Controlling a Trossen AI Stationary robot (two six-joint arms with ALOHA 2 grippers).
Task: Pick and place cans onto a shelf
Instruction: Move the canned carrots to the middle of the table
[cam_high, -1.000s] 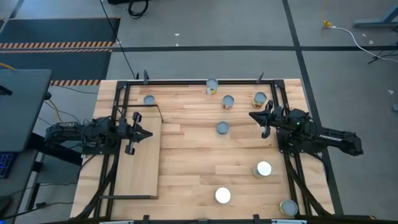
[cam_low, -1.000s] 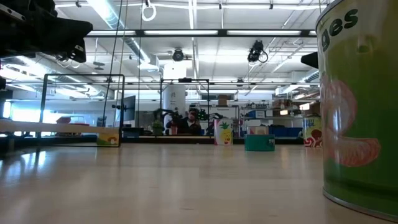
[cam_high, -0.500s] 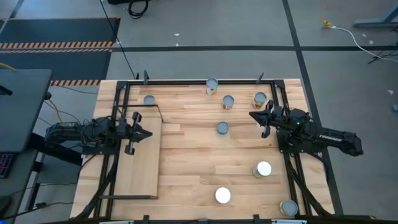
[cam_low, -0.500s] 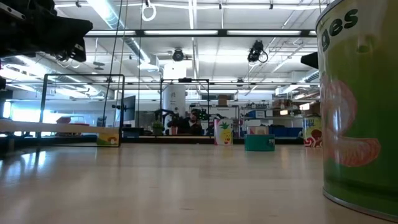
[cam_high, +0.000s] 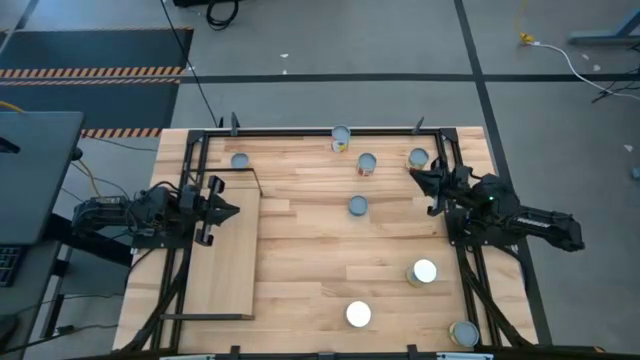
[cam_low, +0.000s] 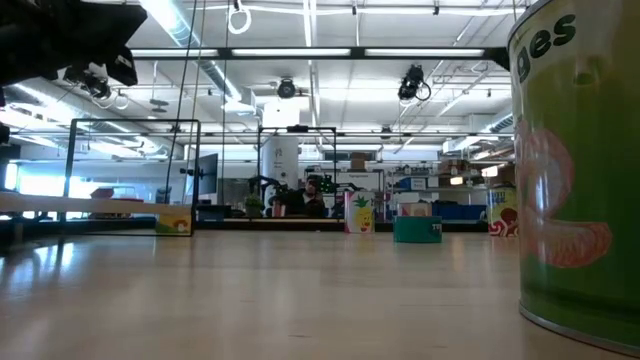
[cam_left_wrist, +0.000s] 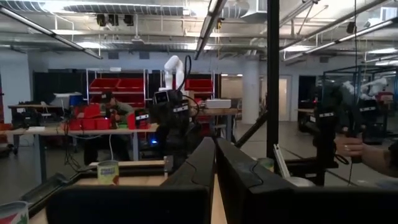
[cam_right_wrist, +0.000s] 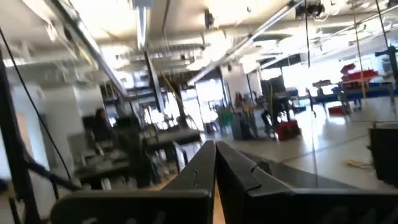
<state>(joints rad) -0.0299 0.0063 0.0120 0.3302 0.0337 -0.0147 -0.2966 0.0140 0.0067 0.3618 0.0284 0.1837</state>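
Several small tin cans stand upright on the planked tabletop: one at the far left (cam_high: 239, 160), three along the far edge (cam_high: 341, 138) (cam_high: 366, 164) (cam_high: 417, 157), one mid-table (cam_high: 358, 206), three near the front right (cam_high: 424, 272) (cam_high: 358, 315) (cam_high: 463, 334). The shelf (cam_high: 225, 270), a pale board in a thin black frame, lies flat at the left. My left gripper (cam_high: 234, 210) hovers over the shelf's far end, shut and empty (cam_left_wrist: 215, 152). My right gripper (cam_high: 412, 172) is shut and empty (cam_right_wrist: 216, 152), just beside the far right can.
Black frame rails (cam_high: 190, 240) (cam_high: 465, 280) run along the table's left and right sides and far edge. A green-labelled can (cam_low: 585, 170) fills the low view's right. Bare tabletop lies between the shelf and the mid-table can.
My right gripper has swung toward the table's far edge, closer to the far right can, and turned a little. My left gripper has drawn back slightly toward the table's left edge and risen a little. No can has moved.
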